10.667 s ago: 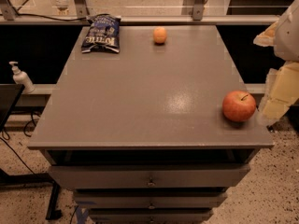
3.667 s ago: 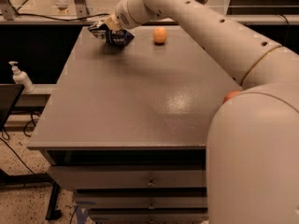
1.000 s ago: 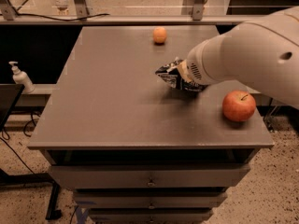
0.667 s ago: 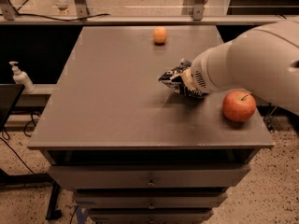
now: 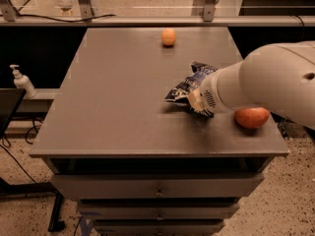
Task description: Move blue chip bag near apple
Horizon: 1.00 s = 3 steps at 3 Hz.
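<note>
Bag [image 5: 186, 88] looks crumpled: dark navy foil, white lettering, creased into folds. Your claw [image 5: 196, 103] is clamped on its right edge, over the table [image 5: 113, 107] right of centre. Apple [image 5: 252, 117] sits near, to the bag's right, its top hidden by the arm [image 5: 266, 82].

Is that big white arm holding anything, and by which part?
Yes: its pincer, just left of the apple, holds the blue chip bag by its crumpled right end, nearest the arm.
</note>
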Each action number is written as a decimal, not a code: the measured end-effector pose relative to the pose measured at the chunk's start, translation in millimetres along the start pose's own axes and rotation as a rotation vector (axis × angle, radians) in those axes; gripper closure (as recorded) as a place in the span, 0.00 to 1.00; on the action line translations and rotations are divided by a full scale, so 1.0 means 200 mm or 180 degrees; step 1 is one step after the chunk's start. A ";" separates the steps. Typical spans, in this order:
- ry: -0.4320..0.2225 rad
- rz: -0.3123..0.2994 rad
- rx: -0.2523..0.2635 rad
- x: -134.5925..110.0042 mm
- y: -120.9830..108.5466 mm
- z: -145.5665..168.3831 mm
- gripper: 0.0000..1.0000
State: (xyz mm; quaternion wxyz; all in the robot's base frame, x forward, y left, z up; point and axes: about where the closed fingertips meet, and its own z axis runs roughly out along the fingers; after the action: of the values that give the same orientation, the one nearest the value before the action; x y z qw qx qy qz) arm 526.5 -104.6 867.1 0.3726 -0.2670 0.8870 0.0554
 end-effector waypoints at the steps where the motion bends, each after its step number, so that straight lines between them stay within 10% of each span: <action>1: 0.0095 0.0034 -0.0039 0.05 0.01 0.02 1.00; 3: 0.0309 -0.0014 0.0206 0.11 -0.06 -0.11 1.00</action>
State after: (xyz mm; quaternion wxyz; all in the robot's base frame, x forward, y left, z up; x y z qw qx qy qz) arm 506.6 -130.4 869.0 0.3377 -0.2592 0.9048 0.0129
